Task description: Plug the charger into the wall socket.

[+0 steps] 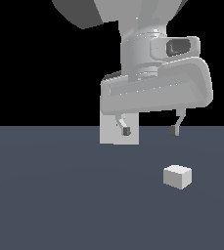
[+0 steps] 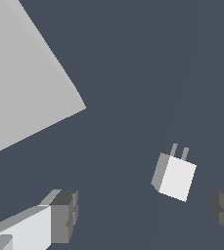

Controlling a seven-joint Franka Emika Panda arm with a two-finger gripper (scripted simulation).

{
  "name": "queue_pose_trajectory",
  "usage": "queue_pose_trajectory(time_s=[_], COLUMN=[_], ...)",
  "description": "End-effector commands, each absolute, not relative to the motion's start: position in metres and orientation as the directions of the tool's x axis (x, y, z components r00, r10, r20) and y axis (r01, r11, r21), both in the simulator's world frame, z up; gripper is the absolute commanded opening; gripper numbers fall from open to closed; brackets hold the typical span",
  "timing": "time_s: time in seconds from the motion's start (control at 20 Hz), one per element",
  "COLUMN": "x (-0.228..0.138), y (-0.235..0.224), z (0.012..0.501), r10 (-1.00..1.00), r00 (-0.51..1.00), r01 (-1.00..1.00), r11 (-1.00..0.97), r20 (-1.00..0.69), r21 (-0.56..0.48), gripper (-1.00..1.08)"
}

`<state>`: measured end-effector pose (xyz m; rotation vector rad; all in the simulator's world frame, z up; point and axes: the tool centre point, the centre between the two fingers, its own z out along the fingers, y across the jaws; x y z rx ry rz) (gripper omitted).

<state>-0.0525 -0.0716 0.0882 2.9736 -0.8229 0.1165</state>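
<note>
behind pincer (image 1: 150, 131), wall socket (image 1: 108, 134); charger (image 1: 177, 177) apart

Gripper (image 1: 149, 128) hanging above floor (image 1: 59, 205), fingers spread wide, nothing between them. Charger (image 1: 177, 176) lying alone, nearer, toward exterior view's right, floor bare around it. Wall socket (image 1: 108, 134) standing upright farther back, blocking passage on that side.

The small off-white box-shaped charger (image 1: 177, 176) has 2 pale grey prongs, on a plain slate-blue floor (image 1: 59, 205). The flat off-white square socket plate (image 1: 109, 134) bears a tiny yellowish mark. The light-grey gripper (image 1: 150, 131) has dark grey pads (image 1: 126, 131). The backdrop is black.
</note>
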Motion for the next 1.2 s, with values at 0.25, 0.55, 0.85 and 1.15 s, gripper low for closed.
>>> queue_pose_trajectory(time_s=[0.25, 0.55, 0.85, 1.15], x=[-0.068, -0.078, -0.083, -0.083], y=[-0.097, -0.109, -0.114, -0.114], z=[0.074, 0.067, 0.063, 0.062], r10=[-0.665, -0.731, -0.761, -0.762], r00=[0.73, 0.655, 0.616, 0.614], r01=[-0.675, -0.745, -0.777, -0.779], r11=[-0.737, -0.667, -0.63, -0.627], r20=[0.156, 0.189, 0.204, 0.204], r21=[0.017, 0.006, 0.0, 0.0], gripper=[1.0, 1.0, 1.0, 1.0])
